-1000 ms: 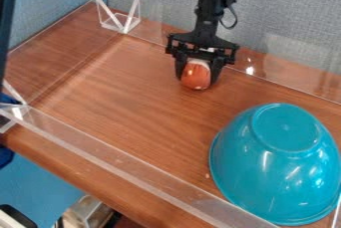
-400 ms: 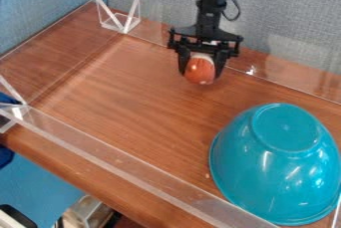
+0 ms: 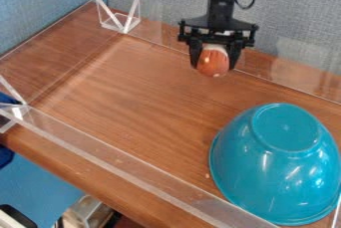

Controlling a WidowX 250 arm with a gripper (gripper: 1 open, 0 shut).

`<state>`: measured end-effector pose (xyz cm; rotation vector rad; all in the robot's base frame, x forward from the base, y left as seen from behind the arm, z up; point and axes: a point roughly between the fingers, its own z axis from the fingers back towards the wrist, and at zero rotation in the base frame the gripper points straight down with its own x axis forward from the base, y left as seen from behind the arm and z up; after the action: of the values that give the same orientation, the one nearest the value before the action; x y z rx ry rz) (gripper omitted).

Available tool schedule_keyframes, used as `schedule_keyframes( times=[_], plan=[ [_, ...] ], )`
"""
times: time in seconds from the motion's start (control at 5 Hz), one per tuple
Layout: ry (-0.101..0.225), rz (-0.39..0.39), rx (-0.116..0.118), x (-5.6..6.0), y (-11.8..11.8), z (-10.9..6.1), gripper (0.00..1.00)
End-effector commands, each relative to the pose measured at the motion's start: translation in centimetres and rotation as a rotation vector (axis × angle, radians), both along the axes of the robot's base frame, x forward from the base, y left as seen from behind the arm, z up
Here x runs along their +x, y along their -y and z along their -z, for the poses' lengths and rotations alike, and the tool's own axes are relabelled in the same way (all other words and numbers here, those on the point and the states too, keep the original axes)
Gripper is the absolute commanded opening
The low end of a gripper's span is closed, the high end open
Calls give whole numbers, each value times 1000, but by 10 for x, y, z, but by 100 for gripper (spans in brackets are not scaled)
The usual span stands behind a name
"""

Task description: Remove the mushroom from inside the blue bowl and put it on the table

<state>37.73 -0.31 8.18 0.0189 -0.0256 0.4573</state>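
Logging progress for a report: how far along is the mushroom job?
Done: the mushroom is out of the blue bowl, which sits upside down. In hand: the gripper holds it shut, above the table. Left: lower and release it.

Even, fairly bright, diffuse light; no harsh shadows. Small, soft, low-resolution picture, edges slightly fuzzy throughout. Pale sheen streaks across table (image 3: 120,78) at centre left. Soft highlights on blue bowl (image 3: 277,162), lower right. Clear acrylic walls (image 3: 120,167) catch light as thin white lines. Gripper (image 3: 214,59) at top centre slightly blurred. No obvious edge distortion.
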Motion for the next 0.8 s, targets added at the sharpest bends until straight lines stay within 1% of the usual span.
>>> schedule_keyframes(
  times=[0.0, 0.2, 0.4, 0.6],
  plan=[
    [132, 12, -18, 8, -9, -53, 0],
    [153, 42, -28, 8, -4, -71, 0],
    [152, 71, -31, 3, 1, -79, 0],
    [138, 85, -21, -9, 6, -75, 0]
  ],
)
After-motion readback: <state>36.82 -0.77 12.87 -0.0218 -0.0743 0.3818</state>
